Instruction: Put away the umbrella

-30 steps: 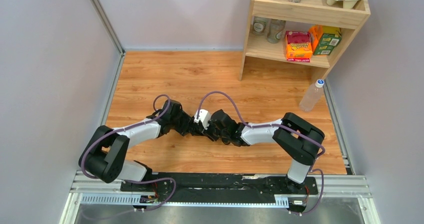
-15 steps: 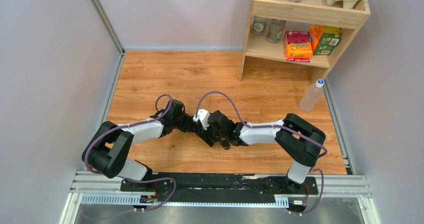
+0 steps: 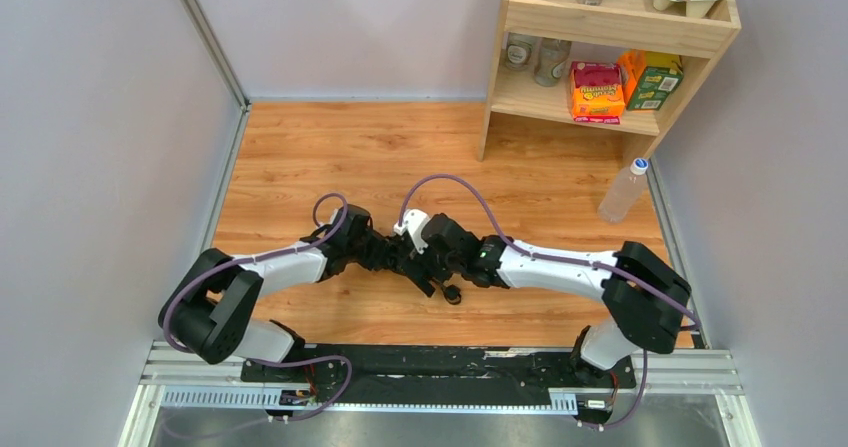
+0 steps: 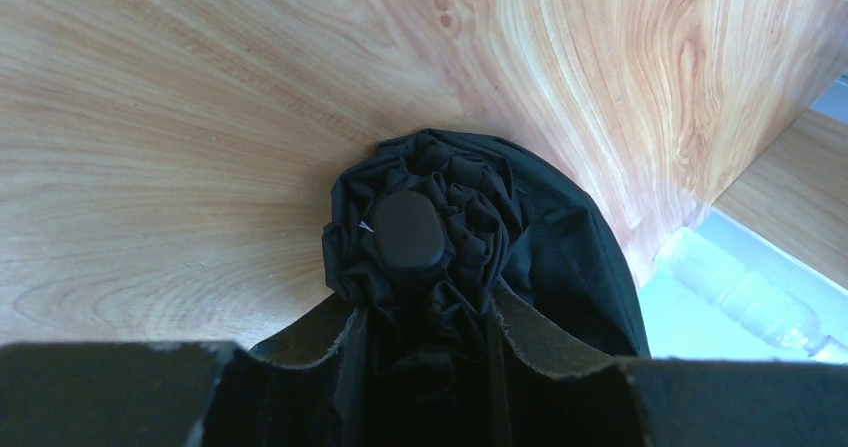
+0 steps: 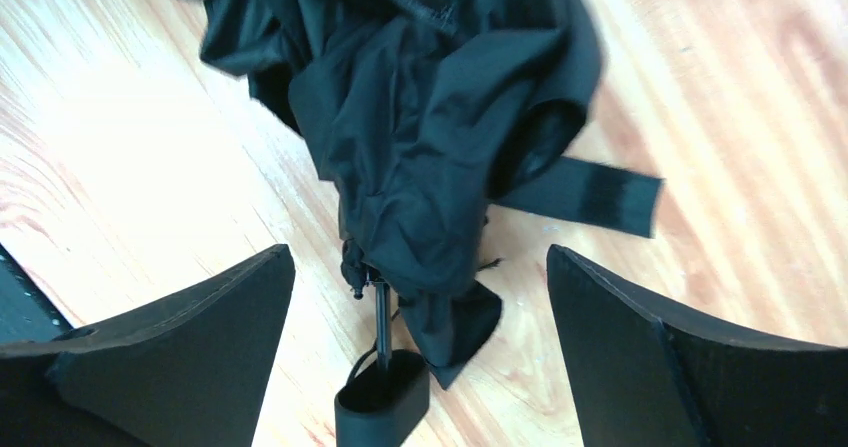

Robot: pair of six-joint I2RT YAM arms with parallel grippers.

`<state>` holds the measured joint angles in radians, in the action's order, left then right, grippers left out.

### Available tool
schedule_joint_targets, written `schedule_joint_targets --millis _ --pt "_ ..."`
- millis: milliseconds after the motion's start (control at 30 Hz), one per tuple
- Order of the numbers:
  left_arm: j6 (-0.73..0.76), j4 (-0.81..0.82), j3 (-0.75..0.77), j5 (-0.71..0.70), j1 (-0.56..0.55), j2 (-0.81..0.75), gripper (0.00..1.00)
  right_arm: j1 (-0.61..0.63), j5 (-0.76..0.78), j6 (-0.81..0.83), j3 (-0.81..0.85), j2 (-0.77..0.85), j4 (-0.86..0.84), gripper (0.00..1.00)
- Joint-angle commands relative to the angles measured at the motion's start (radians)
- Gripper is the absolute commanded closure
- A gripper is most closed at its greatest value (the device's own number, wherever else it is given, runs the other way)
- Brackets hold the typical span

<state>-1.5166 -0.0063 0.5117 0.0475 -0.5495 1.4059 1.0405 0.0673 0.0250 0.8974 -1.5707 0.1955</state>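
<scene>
The umbrella (image 3: 432,275) lies folded on the wooden floor between my two grippers, its small handle (image 3: 452,294) pointing toward the near edge. In the left wrist view my left gripper (image 4: 425,319) is shut on the bunched black fabric just behind the round top cap (image 4: 405,230). In the right wrist view my right gripper (image 5: 420,259) stands wide open over the loose canopy (image 5: 420,137), touching nothing. The thin shaft (image 5: 382,325), the handle (image 5: 380,409) and the closing strap (image 5: 590,193) show between and beyond its fingers (image 5: 190,337).
A wooden shelf (image 3: 610,29) with boxes, jars and cups stands at the back right. A clear plastic bottle (image 3: 622,191) stands on the floor beside the shelf's foot. Grey walls close in the left and right sides.
My right gripper has opened wide and let go of the umbrella, rising a little. My left gripper has closed on the fabric. The handle now shows below the grippers.
</scene>
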Motion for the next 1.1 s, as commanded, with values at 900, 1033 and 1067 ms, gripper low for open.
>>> schedule_joint_targets --millis 900,1033,1067 --pt "-0.02 -0.457 0.017 -0.055 -0.067 0.064 1.0 0.125 0.256 -0.106 0.166 -0.298 -0.168 0.61" --pt "-0.033 -0.466 0.008 -0.087 -0.076 0.033 1.0 0.112 0.192 -0.137 0.071 -0.293 -0.241 1.0" --pt "-0.034 -0.453 -0.001 -0.09 -0.079 0.021 1.0 0.11 0.174 -0.14 0.048 -0.292 -0.255 1.0"
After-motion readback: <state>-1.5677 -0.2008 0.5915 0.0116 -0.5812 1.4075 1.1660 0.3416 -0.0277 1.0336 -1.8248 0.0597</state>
